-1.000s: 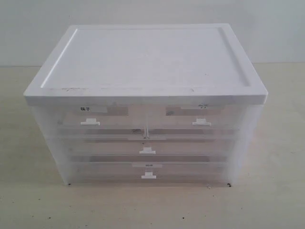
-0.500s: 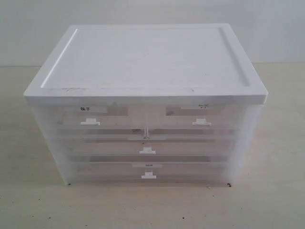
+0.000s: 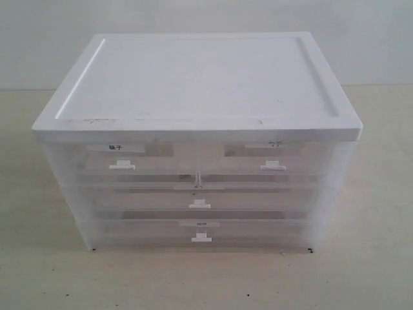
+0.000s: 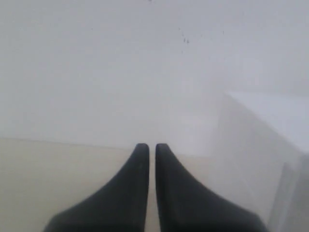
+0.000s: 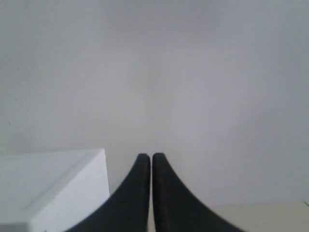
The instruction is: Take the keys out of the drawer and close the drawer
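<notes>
The pale worktop (image 3: 206, 284) lies nearest, with a frosted plastic drawer unit (image 3: 64, 194) standing on it. All four of its drawers sit pushed in flush.

The bottom drawer (image 3: 129, 231) runs the full width and has a small white handle (image 3: 201, 237) at its middle with a paper label (image 3: 200, 223) just above. The middle drawer (image 3: 129, 199) above it is also full width, with one centred handle (image 3: 199, 205). The top row is split into a top-left drawer (image 3: 155, 165) and a top-right drawer (image 3: 300, 161), each with its own handle and a label above. The writing on the labels is too small to read.

The keys cannot be made out through the cloudy fronts, so which drawer holds them cannot be told.

A flat white top (image 3: 193, 77) with a raised rim caps the unit, and a plain light wall (image 3: 193, 16) stands behind.

The wrist views show the left gripper (image 4: 148, 147) and the right gripper (image 5: 145, 157) in the air beside the unit's upper corners. Each has its dark jaws pressed together on nothing.
</notes>
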Robot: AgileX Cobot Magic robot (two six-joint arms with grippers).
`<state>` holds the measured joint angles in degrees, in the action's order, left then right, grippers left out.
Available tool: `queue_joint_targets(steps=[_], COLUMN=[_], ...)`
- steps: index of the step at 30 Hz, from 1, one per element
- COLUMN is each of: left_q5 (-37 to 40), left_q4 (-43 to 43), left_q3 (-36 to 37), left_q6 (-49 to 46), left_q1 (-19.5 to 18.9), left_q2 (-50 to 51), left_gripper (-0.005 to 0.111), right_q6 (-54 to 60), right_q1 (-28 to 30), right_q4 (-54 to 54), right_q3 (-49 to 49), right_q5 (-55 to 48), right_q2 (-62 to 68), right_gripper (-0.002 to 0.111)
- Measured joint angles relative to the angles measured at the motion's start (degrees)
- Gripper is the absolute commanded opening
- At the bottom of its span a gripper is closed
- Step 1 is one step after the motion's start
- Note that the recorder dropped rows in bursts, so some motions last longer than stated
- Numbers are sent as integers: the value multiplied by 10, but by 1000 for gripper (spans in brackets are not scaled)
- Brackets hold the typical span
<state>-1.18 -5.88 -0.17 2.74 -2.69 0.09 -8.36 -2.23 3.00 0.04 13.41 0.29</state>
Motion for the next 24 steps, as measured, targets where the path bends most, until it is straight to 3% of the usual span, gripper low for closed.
queue_joint_targets(steps=[7, 14, 19, 24], left_q5=[-45, -96, -141, -320], left_q4=[-3, 36, 229, 541], left_q3=[0, 0, -10, -65], left_q6=[226, 279, 465, 719], left_q1=[0, 0, 0, 0], left_q2=[0, 0, 0, 36], left_gripper=[4, 4, 4, 4], right_q6=[-103, -219, -258, -313], right_q1=[0, 0, 0, 0], right_q4=[0, 0, 14, 115], right_q3=[0, 0, -6, -72], right_q5=[68, 83, 93, 86], right_q2=[0, -1, -1, 3], right_gripper=[0, 0, 0, 0])
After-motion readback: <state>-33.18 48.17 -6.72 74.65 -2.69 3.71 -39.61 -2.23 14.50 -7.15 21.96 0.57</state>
